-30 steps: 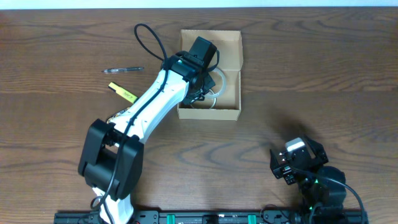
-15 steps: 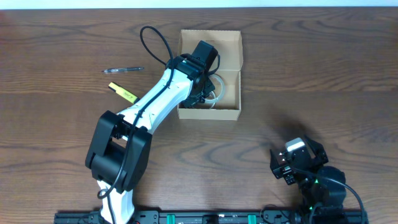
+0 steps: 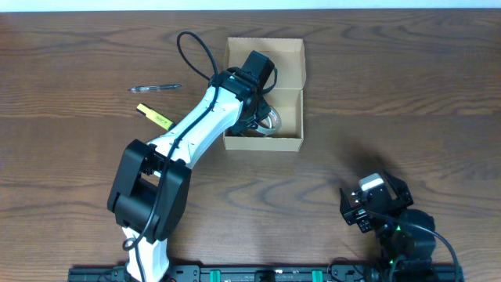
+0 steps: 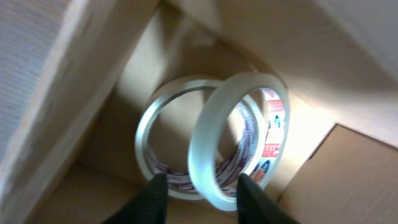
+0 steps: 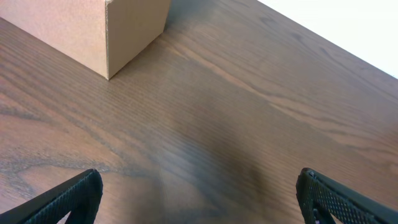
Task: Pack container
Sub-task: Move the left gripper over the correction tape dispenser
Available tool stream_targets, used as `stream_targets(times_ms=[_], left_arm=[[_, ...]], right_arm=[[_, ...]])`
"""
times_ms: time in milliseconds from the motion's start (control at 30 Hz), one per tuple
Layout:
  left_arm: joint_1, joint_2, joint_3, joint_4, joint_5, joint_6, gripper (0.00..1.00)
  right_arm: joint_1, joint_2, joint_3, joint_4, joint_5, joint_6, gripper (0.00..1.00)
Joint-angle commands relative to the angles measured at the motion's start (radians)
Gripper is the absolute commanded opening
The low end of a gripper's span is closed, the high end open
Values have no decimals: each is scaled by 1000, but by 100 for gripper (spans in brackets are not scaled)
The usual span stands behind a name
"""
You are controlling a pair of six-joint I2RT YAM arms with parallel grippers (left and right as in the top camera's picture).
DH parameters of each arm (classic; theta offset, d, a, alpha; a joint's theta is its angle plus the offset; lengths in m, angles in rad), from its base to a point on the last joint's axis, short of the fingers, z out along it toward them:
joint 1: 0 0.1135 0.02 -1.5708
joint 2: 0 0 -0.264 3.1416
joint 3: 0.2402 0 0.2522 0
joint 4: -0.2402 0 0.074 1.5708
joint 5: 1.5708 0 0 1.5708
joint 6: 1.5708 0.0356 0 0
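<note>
A: What is seen nearest the left wrist camera?
B: The left gripper (image 4: 202, 200) is seen inside the container (image 4: 68, 81), its two dark fingertips parted. The lower edge of a clear tape roll (image 4: 202, 146), tilted up on its rim, is framed between them. A gap is seen beside one fingertip, so no pinch is shown.
A: And behind that?
B: A second tape roll (image 4: 144, 134) is laid nearly flat on the cardboard floor and is partly overlapped in view by the first. Red and blue print is seen on an inner core.
A: Where is the box placed?
B: It is set toward the far middle of the dark wood table (image 3: 407, 94), with its flap lid folded back on the far side. It is entered from above by the left arm.
A: And the other arm?
B: The right gripper (image 5: 199, 196) is held spread wide above the wood near the front edge, well apart from the box.
A: Anything else?
B: A pen (image 3: 155, 88) and a yellow stick-shaped object (image 3: 154, 116) are laid left of the box. A pale strip is seen beyond the table's far edge.
</note>
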Motion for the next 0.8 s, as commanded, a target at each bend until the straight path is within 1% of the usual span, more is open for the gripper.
stream_targets(times_ms=[0, 67, 133, 233, 267, 333, 367, 400, 467, 533, 633, 767], left_arm=[[1, -22, 27, 18, -24, 3, 46], [2, -57, 29, 36, -37, 3, 51], [8, -127, 32, 40, -70, -2, 52], [31, -250, 32, 2, -175, -47, 60], [41, -292, 32, -28, -232, -76, 61], [64, -366, 32, -114, -351, -168, 65], [72, -386, 32, -147, -385, -208, 66], [84, -412, 32, -197, -428, -270, 66], [124, -462, 29, -338, -513, -450, 67], [155, -486, 11, -409, -552, -564, 67], [198, -518, -71, -414, -568, -678, 66], [234, -564, -232, -392, -565, -877, 67]], right_arm=[[-7, -6, -3, -2, 2, 11, 99], [-7, -6, -3, -2, 2, 11, 99], [-7, -6, -3, -2, 2, 11, 99], [-7, -6, -3, -2, 2, 11, 99], [-7, -6, -3, -2, 2, 11, 99], [-7, -6, -3, -2, 2, 11, 99], [-7, -6, -3, -2, 2, 11, 99], [-7, -6, -3, -2, 2, 11, 99], [-7, -6, -3, -2, 2, 11, 99], [-7, -6, -3, -2, 2, 11, 99], [-7, -6, -3, -2, 2, 11, 99], [-7, -6, -3, -2, 2, 11, 99]])
